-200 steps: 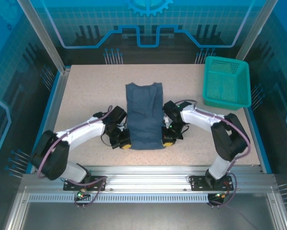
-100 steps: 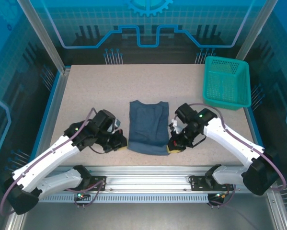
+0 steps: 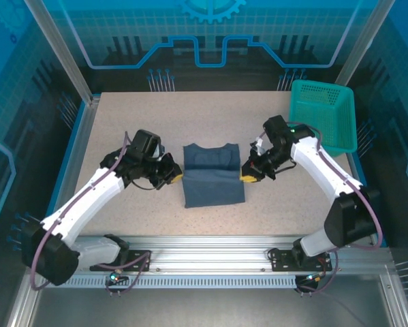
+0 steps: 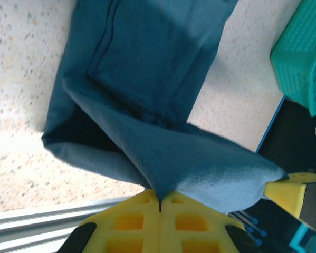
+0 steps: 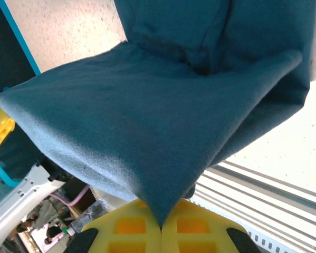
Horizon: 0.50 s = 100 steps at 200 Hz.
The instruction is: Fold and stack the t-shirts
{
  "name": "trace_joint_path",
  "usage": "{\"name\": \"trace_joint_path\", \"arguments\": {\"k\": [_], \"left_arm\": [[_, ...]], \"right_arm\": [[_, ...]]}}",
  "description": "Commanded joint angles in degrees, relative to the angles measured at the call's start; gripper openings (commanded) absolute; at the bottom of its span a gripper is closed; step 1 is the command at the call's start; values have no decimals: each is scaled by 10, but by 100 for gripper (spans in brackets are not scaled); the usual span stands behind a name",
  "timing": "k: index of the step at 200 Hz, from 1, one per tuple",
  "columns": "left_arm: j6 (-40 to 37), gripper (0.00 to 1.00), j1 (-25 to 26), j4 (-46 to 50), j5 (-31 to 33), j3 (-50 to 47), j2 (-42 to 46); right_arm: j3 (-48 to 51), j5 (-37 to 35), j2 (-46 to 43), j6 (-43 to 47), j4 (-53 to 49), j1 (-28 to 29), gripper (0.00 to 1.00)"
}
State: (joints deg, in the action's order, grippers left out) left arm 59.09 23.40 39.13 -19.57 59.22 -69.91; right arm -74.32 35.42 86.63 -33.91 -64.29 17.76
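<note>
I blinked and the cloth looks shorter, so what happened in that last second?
The left gripper and the right gripper, each shut on the near hem of the dark slate-blue cotton t-shirt, carried it away from the arm bases and over the shirt, doubling it shorter. The teal plastic mesh basket stayed at the far right corner.

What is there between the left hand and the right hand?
The t-shirt: the left hand and the right hand each pinch one side of it, and its edge spans the gap between them. The top view shows this.
</note>
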Motion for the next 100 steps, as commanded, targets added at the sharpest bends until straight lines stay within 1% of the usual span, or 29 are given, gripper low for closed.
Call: {"name": "trace_joint_path", "arguments": {"k": [1, 26, 46, 69, 85, 100], "left_arm": [[17, 0, -25, -57, -35, 30, -47], [20, 0, -43, -79, -42, 51, -98], [17, 0, -62, -71, -40, 78, -142], [13, 0, -88, -75, -40, 115, -207], [10, 0, -106, -82, -36, 149, -260], [1, 0, -121, -64, -31, 193, -318]], "right_arm": [[-55, 8, 37, 10, -6, -15, 0], [-103, -11, 90, 7, -1, -25, 0], [-146, -20, 144, -2, 8, -36, 0], [-221, -19, 238, -6, 6, -45, 0], [-291, -29, 307, -3, 8, -47, 0], [-368, -26, 375, -3, 8, -52, 3]]}}
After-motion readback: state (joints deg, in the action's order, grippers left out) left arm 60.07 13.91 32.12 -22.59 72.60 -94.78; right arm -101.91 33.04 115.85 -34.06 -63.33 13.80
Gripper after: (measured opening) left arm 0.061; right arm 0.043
